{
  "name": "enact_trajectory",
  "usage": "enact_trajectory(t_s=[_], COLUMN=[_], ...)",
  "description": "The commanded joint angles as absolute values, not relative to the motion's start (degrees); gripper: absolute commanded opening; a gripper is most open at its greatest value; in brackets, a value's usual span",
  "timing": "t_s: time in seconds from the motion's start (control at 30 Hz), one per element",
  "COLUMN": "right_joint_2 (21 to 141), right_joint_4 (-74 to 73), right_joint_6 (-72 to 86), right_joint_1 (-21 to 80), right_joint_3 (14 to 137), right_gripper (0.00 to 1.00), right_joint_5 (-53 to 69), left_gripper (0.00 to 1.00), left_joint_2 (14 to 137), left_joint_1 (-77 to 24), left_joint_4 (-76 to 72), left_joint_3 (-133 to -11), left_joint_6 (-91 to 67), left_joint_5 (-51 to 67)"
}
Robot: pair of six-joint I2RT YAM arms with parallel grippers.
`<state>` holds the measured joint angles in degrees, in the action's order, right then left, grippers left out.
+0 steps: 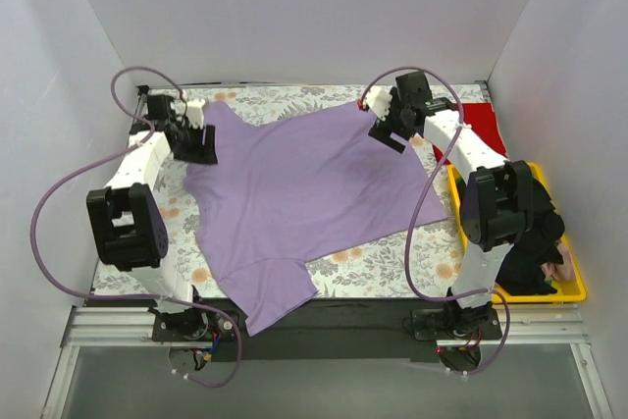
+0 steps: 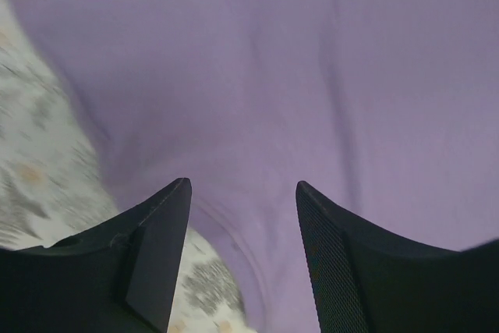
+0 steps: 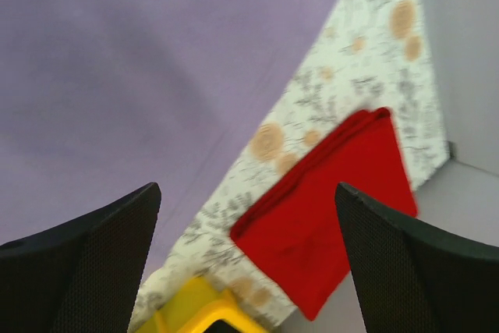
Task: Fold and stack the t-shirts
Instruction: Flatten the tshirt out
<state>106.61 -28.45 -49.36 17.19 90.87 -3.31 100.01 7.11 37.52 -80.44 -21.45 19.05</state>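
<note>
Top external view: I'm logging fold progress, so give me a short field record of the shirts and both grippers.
purple t-shirt: spread open and unfolded on the floral cloth, one end past the cloth's near edge
red t-shirt: folded, far right corner, apart from the purple one
left gripper: fingers open, above the purple shirt's far left edge
right gripper: fingers open, above its far right corner
stack: not yet made

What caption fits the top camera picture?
Two arms, left gripper and right gripper open, reach over a purple shirt spread on floral cloth; a folded red shirt lies by the yellow tray.
</note>
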Motion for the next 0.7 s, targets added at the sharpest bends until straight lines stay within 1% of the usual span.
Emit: enact_trajectory(t_s=[0.0,0.13,0.3,0.47,0.6,0.67], right_joint_2=[104.2,101.9,102.6,105.9,107.2,107.1], right_joint_4=[-42.1,-45.8,-46.6,-46.8,-46.8,-47.2], right_joint_6=[-47.3,-48.1,-48.3,-47.2,-45.7,-44.9], right_joint_1=[16.3,16.3,16.3,16.3,16.3,16.4], right_joint_3=[87.7,83.8,80.4,78.1,77.3,76.6], right_gripper=[0.98,0.96,0.94,0.9,0.89,0.89], right_joint_5=[3.1,5.1,5.4,5.8,6.9,8.3], left_gripper=[0.55,0.55,0.55,0.54,0.53,0.53], left_joint_2=[93.8,90.4,90.3,98.1,103.7,106.6], left_joint_1=[6.9,6.9,6.8,8.3,10.9,12.8], left_joint_4=[48.9,55.6,53.1,50.3,48.5,47.9], left_joint_3=[-71.3,-66.1,-61.2,-63.0,-66.2,-69.2], left_joint_6=[-21.5,-18.2,-18.1,-19.0,-17.8,-17.7], left_joint_5=[25.0,25.1,17.1,13.0,8.5,8.1])
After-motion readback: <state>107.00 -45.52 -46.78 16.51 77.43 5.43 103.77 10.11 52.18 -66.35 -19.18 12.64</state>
